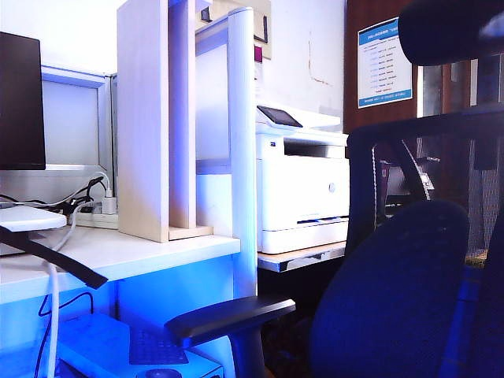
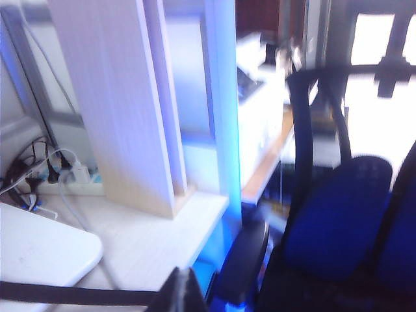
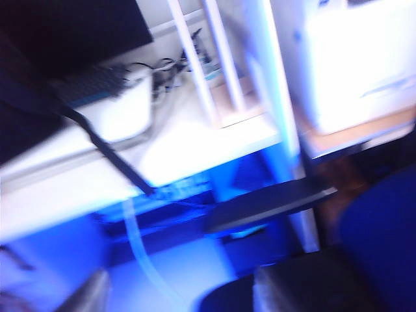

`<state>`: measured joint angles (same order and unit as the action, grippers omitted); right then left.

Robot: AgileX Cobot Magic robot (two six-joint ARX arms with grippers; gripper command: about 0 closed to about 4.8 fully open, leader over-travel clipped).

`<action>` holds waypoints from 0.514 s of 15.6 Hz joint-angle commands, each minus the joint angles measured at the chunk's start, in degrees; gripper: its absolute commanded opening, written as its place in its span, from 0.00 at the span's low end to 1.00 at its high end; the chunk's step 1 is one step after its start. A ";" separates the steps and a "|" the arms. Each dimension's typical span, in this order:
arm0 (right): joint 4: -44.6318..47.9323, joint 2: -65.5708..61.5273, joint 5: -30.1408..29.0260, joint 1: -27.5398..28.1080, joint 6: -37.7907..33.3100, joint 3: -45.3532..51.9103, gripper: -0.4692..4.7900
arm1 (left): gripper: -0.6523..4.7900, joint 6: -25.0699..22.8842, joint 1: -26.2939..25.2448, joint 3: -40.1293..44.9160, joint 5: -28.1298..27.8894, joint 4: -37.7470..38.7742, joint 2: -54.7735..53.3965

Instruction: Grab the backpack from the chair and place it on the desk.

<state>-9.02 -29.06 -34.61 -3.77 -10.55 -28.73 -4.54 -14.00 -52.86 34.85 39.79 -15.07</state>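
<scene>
Of the backpack I see a dark strap point(image 1: 55, 256) lying across the white desk point(image 1: 134, 250) and hanging over its front edge; a dark mass point(image 3: 13, 123) at the desk's far end looks like its body. The mesh chair point(image 1: 394, 291) with its black armrest point(image 1: 228, 315) stands beside the desk with no bag on it. My left gripper point(image 2: 185, 294) is shut above the desk's front edge, with the strap point(image 2: 65, 294) running up to it. My right gripper point(image 3: 182, 296) is open over the floor between desk and armrest point(image 3: 266, 205), nothing between its fingers point(image 3: 84, 296). Neither gripper appears in the exterior view.
A pale wooden divider point(image 1: 146, 118) stands on the desk, with a dark monitor point(image 1: 20, 102), a white flat box point(image 1: 24, 216) and a power strip with cables point(image 1: 94, 209) to its left. A white printer point(image 1: 303, 189) sits beyond the desk's end. A white case point(image 1: 118, 346) lies under the desk.
</scene>
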 commanded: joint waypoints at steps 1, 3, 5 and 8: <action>-5.53 4.52 6.01 0.00 6.03 -0.26 0.67 | 0.11 1.60 5.77 7.26 -4.72 -0.52 8.31; -9.42 7.43 8.96 0.00 6.54 0.02 0.56 | 0.11 1.62 8.94 9.94 -6.56 0.52 10.86; -16.24 11.23 11.54 -0.02 7.37 0.11 0.31 | 0.11 1.86 12.17 12.46 -10.43 1.73 13.20; -19.39 17.03 14.40 -0.02 7.52 1.53 0.29 | 0.11 1.57 14.38 14.27 -13.79 2.16 14.82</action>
<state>-28.21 -13.65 -21.63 -3.77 -3.33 -27.68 -2.94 -0.01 -39.07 22.48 42.54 -0.23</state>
